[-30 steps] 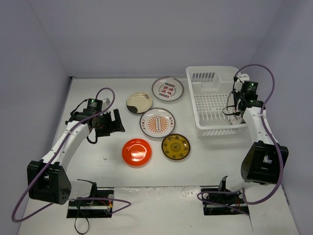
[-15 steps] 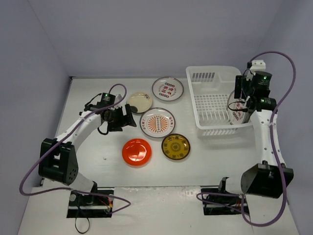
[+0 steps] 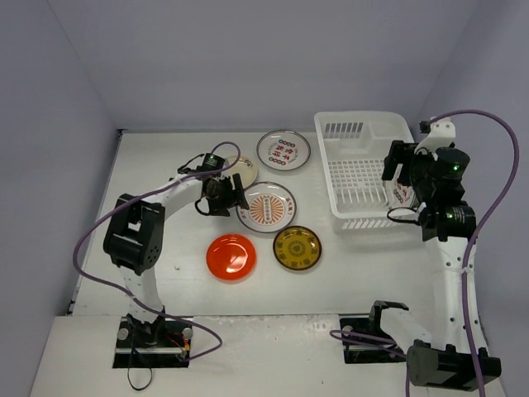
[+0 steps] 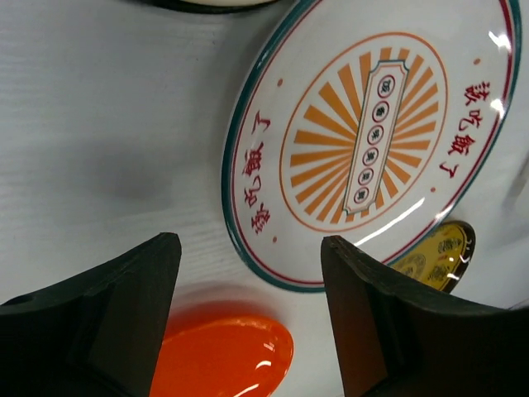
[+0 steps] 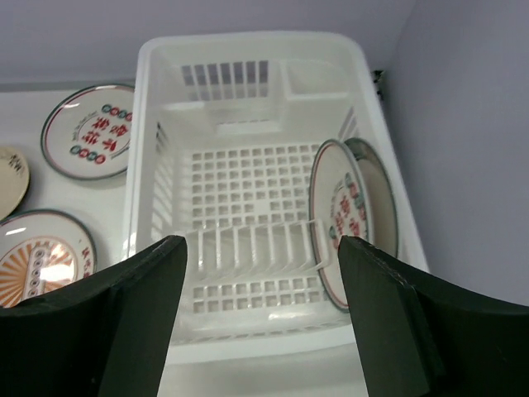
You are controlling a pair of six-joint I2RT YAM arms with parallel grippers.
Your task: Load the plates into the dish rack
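Our left gripper point(image 4: 248, 248) is spread wide with nothing between its fingers. It hovers low over the table point(image 3: 165, 248). The sunburst plate point(image 4: 372, 141) lies flat just ahead of it. The plate's near rim sits in the gap between the fingertips, and most of the plate is off toward the right finger. The red-orange plate point(image 4: 223, 356) lies flat under the gripper, back toward the palm. The yellow-brown plate point(image 4: 438, 248) peeks out beyond the right finger, past the sunburst plate's edge. From above, the cream plate point(image 3: 240, 169) lies just behind the left wrist and is partly covered by the arm.

Our right gripper point(image 5: 262, 248) is also wide open and empty. It is held above the near wall of the rack point(image 5: 248, 45) and looks down into it. 2 plates stand on edge inside the rack, ahead of the right finger and close to the rack's right wall. The red-patterned plate point(image 5: 339, 211) is in front. A second plate point(image 5: 378, 194) is just behind it, and its face is hidden. Outside the rack, well off past the left finger, 3 more plates lie flat on the table.
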